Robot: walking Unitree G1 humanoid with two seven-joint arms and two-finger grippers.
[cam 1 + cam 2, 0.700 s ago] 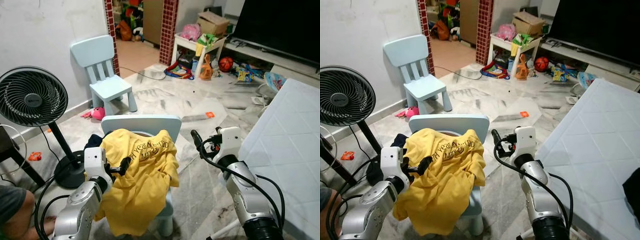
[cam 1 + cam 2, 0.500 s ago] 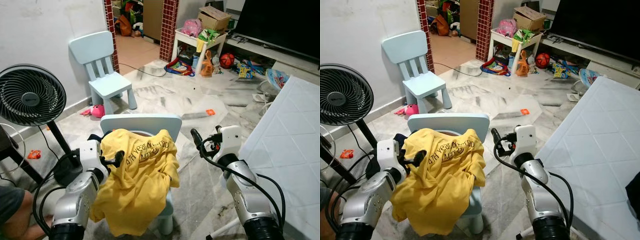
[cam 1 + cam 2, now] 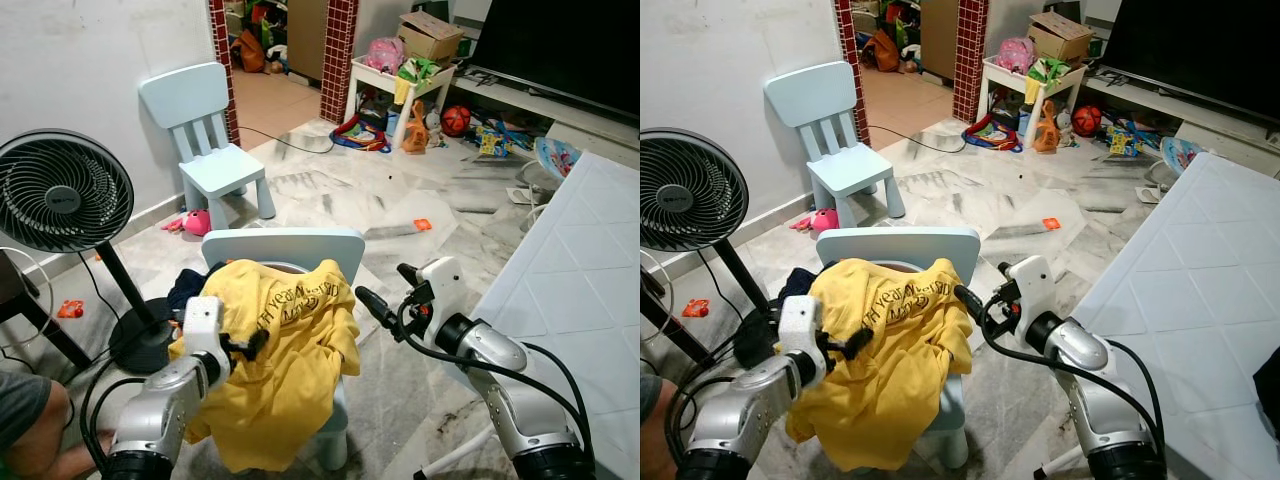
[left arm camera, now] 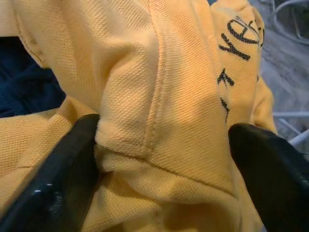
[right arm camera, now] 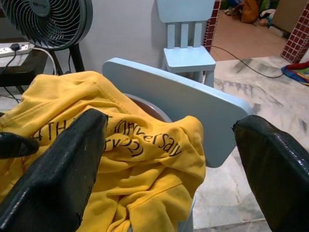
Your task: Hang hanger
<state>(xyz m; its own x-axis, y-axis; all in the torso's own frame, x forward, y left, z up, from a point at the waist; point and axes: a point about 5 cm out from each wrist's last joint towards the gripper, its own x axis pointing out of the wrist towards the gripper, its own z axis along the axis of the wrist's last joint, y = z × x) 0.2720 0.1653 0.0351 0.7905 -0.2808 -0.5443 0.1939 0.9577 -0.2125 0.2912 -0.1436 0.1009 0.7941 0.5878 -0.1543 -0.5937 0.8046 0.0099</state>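
— Left gripper [image 3: 250, 345] first: how is it set?

— It is pressed into the yellow shirt [image 3: 285, 350] draped over the near chair [image 3: 290, 245]. In the left wrist view a seamed fold of the cloth is seen between the two black fingers [image 4: 53, 183]; the fold touches one finger, but a firm pinch cannot be confirmed, so whether it is gripped cannot be told.

— And the right gripper [image 3: 975, 305]?

— It is held spread wide, with nothing between the fingers, just beside the shirt's right edge and aimed across at it. In the right wrist view the printed chest of the shirt [image 5: 140, 145] and the chair back [image 5: 183, 104] are framed between its fingers.

— Where is the hanger?

— No hanger can be made out. If one is there, it is judged to be hidden inside the shirt.

— Which relation matters for the coming move?

— The shirt lies between the two grippers, its length running down from the chair back over the seat. The left gripper is nearer, already touching it; the right is close but apart, so the right arm would have to reach leftward to the cloth.
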